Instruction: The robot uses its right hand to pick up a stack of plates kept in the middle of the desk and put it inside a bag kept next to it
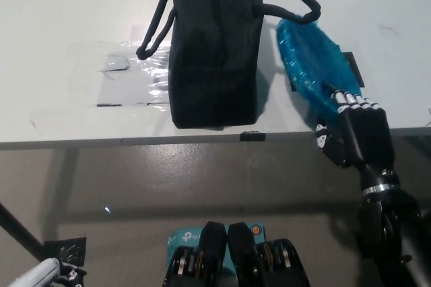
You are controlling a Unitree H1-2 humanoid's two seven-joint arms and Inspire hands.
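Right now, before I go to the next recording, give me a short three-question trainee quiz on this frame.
1. True or false: the blue plate stack lies flat on the white desk.
2. Which hand holds the stack? A) the white left hand B) the black right hand
3. Fill in: the stack is on the ___ side of the black bag in the picture.

Key: 1 false, it is tilted up on edge. 2 B; the left hand rests at the bottom left corner. 3 right.
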